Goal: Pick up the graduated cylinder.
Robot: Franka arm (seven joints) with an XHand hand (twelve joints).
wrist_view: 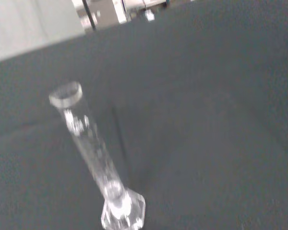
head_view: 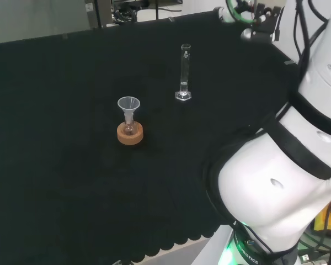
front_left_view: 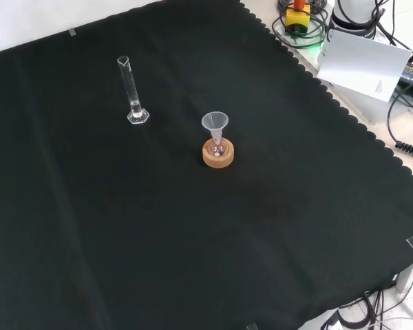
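The graduated cylinder (head_view: 184, 72) is a slim clear tube on a hexagonal foot, standing upright on the black cloth. In the front view the graduated cylinder (front_left_view: 132, 89) is at the upper left. The wrist view looks at the graduated cylinder (wrist_view: 93, 158) from close by, with its open rim and foot both in the picture, and nothing touches it. The arm's white links (head_view: 281, 182) rise at the right of the head view, to the right of the cylinder.
A clear funnel (head_view: 128, 105) sits in a small flask on a cork ring (head_view: 129, 134), left of and nearer than the cylinder in the head view; the same cork ring (front_left_view: 218, 155) is mid-cloth in the front view. A white sheet (front_left_view: 361, 65) and cables lie off the cloth's scalloped edge.
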